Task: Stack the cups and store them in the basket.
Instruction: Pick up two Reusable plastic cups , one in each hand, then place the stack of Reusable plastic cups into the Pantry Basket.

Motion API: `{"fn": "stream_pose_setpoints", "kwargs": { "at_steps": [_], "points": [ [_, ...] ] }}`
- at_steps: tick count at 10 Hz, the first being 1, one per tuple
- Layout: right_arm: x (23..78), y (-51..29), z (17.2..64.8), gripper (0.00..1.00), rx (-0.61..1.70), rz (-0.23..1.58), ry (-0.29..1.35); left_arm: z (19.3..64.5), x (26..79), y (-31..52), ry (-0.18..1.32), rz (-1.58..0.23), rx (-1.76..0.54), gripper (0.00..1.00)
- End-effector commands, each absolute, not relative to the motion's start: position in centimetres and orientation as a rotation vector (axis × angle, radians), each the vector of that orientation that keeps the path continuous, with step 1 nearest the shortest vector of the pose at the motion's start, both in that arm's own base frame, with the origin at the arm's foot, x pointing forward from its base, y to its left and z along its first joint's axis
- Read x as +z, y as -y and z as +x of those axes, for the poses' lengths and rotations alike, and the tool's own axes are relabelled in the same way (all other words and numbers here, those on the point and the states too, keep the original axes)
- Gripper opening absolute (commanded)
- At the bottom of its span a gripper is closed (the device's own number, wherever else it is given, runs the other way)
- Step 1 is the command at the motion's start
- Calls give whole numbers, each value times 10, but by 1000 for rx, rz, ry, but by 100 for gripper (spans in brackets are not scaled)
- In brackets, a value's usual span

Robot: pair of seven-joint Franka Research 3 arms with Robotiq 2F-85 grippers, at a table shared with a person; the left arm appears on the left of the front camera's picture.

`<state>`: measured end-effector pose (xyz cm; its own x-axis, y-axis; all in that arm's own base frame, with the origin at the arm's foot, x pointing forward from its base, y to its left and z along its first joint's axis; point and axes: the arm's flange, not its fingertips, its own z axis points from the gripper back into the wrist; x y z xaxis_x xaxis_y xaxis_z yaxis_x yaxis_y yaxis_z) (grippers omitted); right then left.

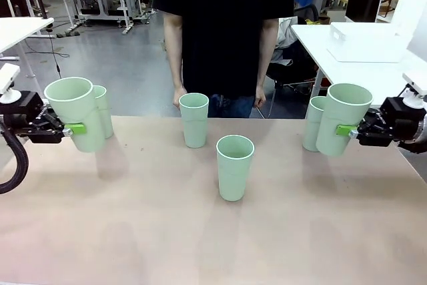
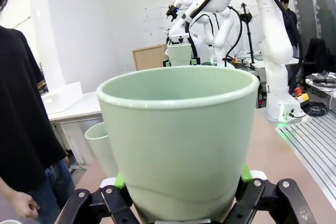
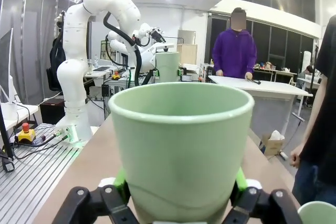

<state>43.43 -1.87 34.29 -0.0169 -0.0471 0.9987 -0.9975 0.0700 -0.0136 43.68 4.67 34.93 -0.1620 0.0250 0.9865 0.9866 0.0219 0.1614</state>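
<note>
Front view first: my left gripper (image 1: 79, 129) is clamped on the left cup (image 1: 75, 111), which looks lifted off the table (image 1: 133, 231), and my right gripper (image 1: 341, 130) grips the right cup (image 1: 343, 115) the same way. The left spare cup (image 1: 103, 108) stands just behind my left load and the right spare cup (image 1: 312, 123) just behind my right one. The far middle cup (image 1: 194, 119) and the near middle cup (image 1: 235, 167) stand upright between them, apart from each other. The person (image 1: 223, 25) waits across the table, arms down. Over to the left wrist view: my green pads (image 2: 119, 181) pinch the left cup (image 2: 178, 140) low on its wall, rim up, with the left spare cup (image 2: 102, 148) close beside it. Right wrist view: same low pinch on the right cup (image 3: 181, 145), upright. Now the dangers, as I judge them: these walls are smooth and tapered, so a cup could slide in my pads. A careless swing could clip a spare cup and topple it. A crooked descent into a middle cup could jam the rims or tip it. The count: six cups, two held and four standing; two grippers; several people.
</note>
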Motion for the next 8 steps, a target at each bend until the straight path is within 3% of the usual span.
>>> {"fn": "stream_pose_setpoints", "kwargs": {
  "at_steps": [1,2,3,8],
  "points": [
    [354,16,441,87,1112,1190,1296,439,352,-58,1392,-1165,-1285,85],
    [343,19,434,87,1146,1185,1288,435,355,-59,1397,-1223,-1309,85],
    [343,19,434,87,1146,1185,1288,437,349,-53,1368,-1138,-1288,85],
    [343,19,434,87,1146,1185,1288,437,349,-53,1368,-1138,-1288,85]
  ]
}}
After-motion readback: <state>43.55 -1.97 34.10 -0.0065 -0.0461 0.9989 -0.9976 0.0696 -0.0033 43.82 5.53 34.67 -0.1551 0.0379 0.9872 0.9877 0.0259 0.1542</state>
